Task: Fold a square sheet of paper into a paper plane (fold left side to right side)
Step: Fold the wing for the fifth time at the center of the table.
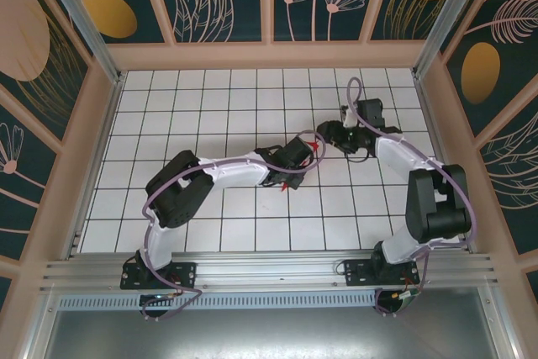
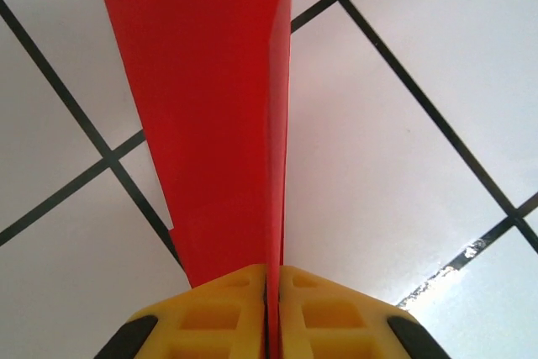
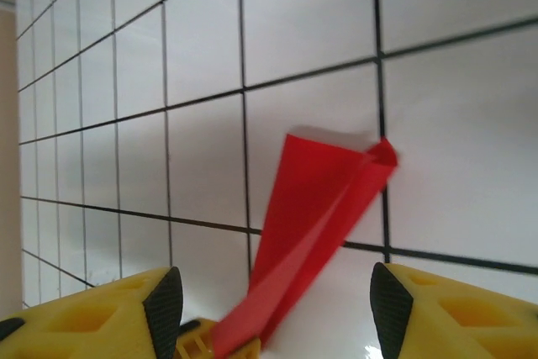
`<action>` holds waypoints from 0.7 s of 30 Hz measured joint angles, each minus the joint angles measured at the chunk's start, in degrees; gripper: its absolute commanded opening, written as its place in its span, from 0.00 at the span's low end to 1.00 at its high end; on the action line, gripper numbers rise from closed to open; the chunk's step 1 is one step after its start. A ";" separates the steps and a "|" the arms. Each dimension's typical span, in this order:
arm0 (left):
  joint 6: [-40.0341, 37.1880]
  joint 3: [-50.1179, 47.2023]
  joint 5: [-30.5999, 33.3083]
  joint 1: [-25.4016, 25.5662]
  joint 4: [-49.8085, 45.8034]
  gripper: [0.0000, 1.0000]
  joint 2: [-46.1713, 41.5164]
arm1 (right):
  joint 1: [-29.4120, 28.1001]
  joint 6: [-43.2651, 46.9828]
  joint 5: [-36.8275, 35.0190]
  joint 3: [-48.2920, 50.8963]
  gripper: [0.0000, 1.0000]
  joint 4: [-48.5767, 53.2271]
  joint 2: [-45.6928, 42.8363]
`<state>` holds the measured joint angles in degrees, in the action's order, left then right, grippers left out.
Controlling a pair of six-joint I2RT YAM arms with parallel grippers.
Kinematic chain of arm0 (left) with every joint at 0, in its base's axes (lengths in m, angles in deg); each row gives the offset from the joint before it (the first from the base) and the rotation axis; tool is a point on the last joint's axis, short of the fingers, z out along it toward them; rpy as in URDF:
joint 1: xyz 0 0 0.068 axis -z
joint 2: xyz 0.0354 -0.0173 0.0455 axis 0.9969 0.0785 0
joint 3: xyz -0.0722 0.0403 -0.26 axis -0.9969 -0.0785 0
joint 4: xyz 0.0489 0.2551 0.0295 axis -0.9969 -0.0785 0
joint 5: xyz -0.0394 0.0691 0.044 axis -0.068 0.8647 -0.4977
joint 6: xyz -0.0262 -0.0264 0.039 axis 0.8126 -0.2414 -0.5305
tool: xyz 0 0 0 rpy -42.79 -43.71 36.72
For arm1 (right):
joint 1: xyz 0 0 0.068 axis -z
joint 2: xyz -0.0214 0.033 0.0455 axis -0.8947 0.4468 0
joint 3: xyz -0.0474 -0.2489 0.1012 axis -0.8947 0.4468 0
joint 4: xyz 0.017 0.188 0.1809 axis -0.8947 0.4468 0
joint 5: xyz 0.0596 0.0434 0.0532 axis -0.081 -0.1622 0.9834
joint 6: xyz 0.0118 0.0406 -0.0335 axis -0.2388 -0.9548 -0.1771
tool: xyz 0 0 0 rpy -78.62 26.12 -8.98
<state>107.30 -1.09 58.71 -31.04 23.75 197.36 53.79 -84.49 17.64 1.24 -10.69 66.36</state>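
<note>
The square sheet of paper is now folded into a narrow red paper plane [image 2: 210,124] with a long crease down its middle. My left gripper [image 2: 273,313] is shut on its near end, the yellow fingers [image 2: 214,313] pressed on the creased edge. In the top view the left gripper [image 1: 299,157] is near the table's middle, and red paper [image 1: 315,147] pokes out beside it. My right gripper [image 1: 330,137] is just right of it. In the right wrist view the right gripper [image 3: 277,304] stands open, and the paper plane [image 3: 315,208] rises between its fingers without touching them.
A white tiled table [image 1: 210,115] with black grid lines lies under both arms. Wooden frame walls [image 1: 101,124] with patterned panels close it in on the left, right and back. A metal rail [image 1: 269,271] runs along the near edge.
</note>
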 measured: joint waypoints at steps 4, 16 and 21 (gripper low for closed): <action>0.39 0.74 -2.25 -0.15 -0.46 0.14 1.84 | 0.63 -0.63 0.13 3.15 0.59 -1.44 -0.50; 5.38 1.29 -15.23 -4.74 1.22 0.17 2.16 | 0.81 -4.52 2.25 11.37 0.65 -9.40 -4.13; 7.15 1.29 -18.82 -5.84 2.84 0.18 2.16 | 0.81 -5.73 2.93 13.90 0.66 -12.57 -5.51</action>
<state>114.44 0.20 39.89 -36.88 26.59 199.52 54.60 -90.22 20.57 15.14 -23.26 60.85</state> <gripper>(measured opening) 0.175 0.654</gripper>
